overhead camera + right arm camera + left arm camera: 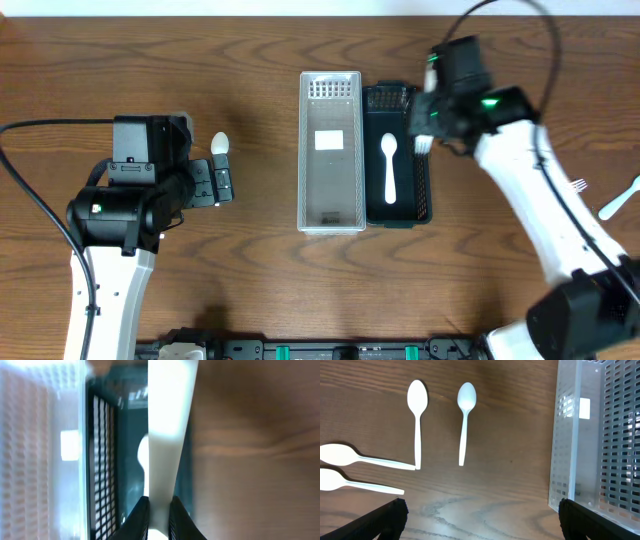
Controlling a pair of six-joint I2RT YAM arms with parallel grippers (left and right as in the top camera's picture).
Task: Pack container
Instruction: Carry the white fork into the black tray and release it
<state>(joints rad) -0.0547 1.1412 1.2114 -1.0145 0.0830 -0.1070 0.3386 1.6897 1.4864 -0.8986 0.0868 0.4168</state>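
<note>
My right gripper [425, 128] is shut on a white plastic fork [422, 144] and holds it over the right edge of the black slotted container [424, 200]. In the right wrist view the fork's handle [167, 420] runs up from the shut jaws [159, 505], above the black container [105, 485]. One white spoon [390, 165] lies inside that container. The clear container [331, 215] stands beside it on the left. My left gripper [224, 185] is open and empty [480, 510] above the table, near several white spoons [465, 415].
Spoons lie left of the clear container [570, 435]: two upright [417, 410] and two more at the left edge [350, 456]. One spoon bowl [220, 143] shows beside the left arm. A fork [578, 185] and another white utensil [620, 200] lie at the far right.
</note>
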